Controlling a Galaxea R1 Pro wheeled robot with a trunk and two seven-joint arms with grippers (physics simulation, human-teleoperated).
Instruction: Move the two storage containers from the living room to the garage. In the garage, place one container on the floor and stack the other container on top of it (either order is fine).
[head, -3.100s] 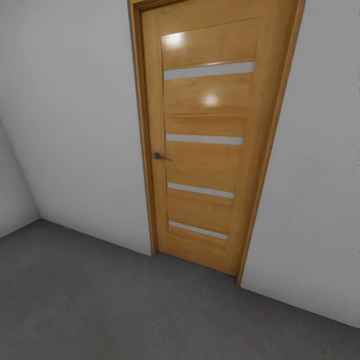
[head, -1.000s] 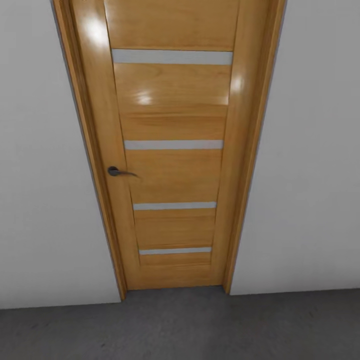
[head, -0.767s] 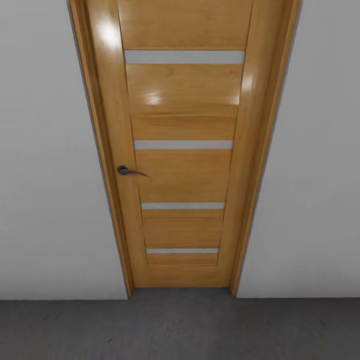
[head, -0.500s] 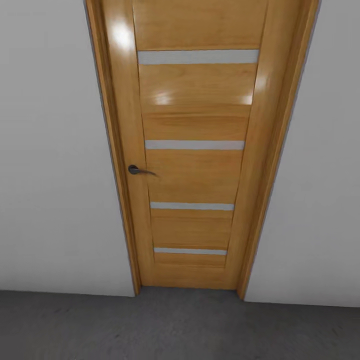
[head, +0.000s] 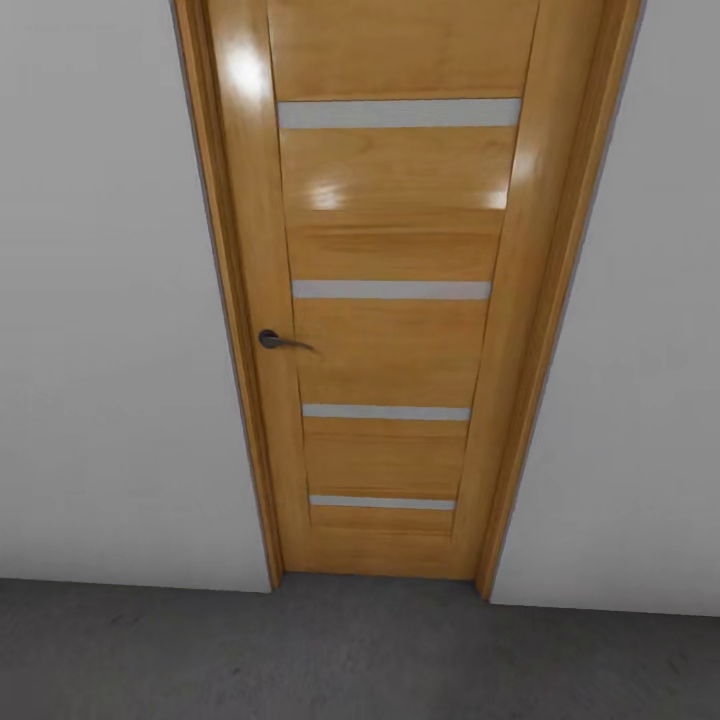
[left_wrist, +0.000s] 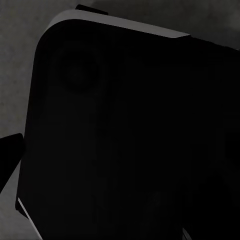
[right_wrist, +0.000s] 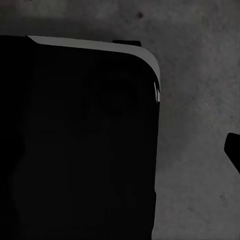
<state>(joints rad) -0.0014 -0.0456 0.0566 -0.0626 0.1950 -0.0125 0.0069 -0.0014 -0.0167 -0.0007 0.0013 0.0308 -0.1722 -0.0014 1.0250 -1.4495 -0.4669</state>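
A: We're looking straight at a wooden door (head: 390, 300) from the head camera. It's sitting shut in its frame (head: 225, 300), with white wall (head: 100, 350) running off on both sides.

B: Honey-coloured panels, four pale horizontal strips crossing them, and a dark lever handle (head: 280, 341) sticking out on the left edge. Light is glinting off the upper panels.

A: And below it the floor (head: 350, 650) is showing dark grey and mottled, meeting the wall and the door's foot. That grey concrete is saying garage to me.

B: Down at the left wrist, a big black body (left_wrist: 130, 135) with a pale rounded rim is blocking most of the picture, grey floor (left_wrist: 15, 75) peeking past its edge.

A: Same story at the right wrist: a black block (right_wrist: 75, 145) with a light top edge, and speckled concrete (right_wrist: 200, 100) lying beside it.

B: The fingers?

A: I cannot tell, on either arm, whether they're apart or together. A dark sliver is poking in at each wrist picture's edge, too little to read.

B: And the containers?

A: No orange-red bin is appearing anywhere here, so I can't place them.
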